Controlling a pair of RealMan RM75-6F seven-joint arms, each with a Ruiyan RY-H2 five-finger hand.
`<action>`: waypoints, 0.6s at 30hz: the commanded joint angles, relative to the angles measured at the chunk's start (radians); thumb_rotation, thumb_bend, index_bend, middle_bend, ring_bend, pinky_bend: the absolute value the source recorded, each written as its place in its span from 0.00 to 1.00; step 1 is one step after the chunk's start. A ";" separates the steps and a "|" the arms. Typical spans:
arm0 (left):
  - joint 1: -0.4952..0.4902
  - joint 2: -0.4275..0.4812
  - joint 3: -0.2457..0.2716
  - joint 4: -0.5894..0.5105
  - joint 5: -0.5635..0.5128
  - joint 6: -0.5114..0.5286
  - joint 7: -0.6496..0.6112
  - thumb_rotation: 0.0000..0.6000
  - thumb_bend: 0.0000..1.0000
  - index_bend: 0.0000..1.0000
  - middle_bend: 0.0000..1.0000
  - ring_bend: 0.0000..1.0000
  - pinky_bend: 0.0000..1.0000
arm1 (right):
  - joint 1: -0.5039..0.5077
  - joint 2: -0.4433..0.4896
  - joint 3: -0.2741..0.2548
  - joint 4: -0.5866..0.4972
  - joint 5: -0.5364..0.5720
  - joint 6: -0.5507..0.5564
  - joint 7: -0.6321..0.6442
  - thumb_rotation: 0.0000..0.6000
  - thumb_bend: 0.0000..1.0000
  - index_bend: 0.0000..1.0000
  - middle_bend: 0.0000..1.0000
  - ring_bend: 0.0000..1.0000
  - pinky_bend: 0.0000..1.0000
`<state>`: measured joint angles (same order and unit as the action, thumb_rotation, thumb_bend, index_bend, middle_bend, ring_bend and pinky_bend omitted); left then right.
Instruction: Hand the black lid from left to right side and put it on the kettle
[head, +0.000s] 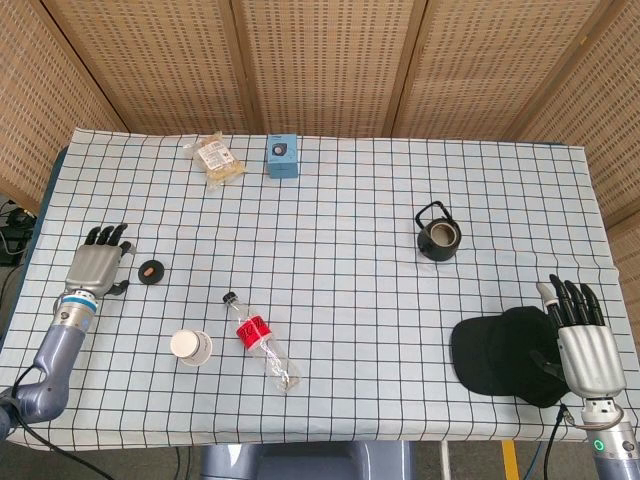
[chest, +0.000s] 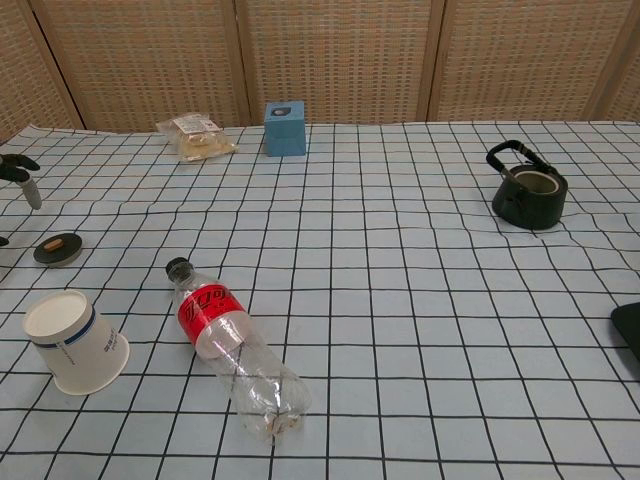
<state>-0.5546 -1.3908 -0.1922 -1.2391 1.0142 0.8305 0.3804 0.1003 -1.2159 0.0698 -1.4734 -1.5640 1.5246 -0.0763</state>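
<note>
Just beside the silver-grey, black-fingered left hand (head: 98, 266) lies the black lid (head: 150, 271) with its orange-brown knob, on a white tablecloth (head: 350, 250) checked in black lines. Near that hand are a white paper cup (head: 190, 347) with a blue stripe and a clear bottle (head: 262, 344) with a red label and black cap. The matching right hand (head: 582, 340) is beside a black cap (head: 503, 353), with the dark green-black kettle (head: 438, 234) beyond.
</note>
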 joint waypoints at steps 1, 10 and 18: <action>-0.021 -0.027 0.014 0.026 -0.028 -0.024 0.023 1.00 0.31 0.31 0.00 0.00 0.00 | -0.001 0.002 0.001 0.000 0.003 0.000 0.003 1.00 0.14 0.06 0.00 0.00 0.00; -0.050 -0.092 0.026 0.109 -0.072 -0.029 0.045 1.00 0.27 0.30 0.00 0.00 0.00 | 0.000 0.004 0.002 0.000 0.009 -0.002 0.011 1.00 0.14 0.07 0.00 0.00 0.00; -0.068 -0.129 0.035 0.157 -0.076 -0.033 0.042 1.00 0.27 0.26 0.00 0.00 0.00 | 0.000 0.004 0.002 0.001 0.012 -0.005 0.011 1.00 0.14 0.08 0.00 0.00 0.00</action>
<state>-0.6208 -1.5182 -0.1582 -1.0839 0.9392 0.7986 0.4229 0.1004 -1.2118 0.0715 -1.4726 -1.5519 1.5201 -0.0656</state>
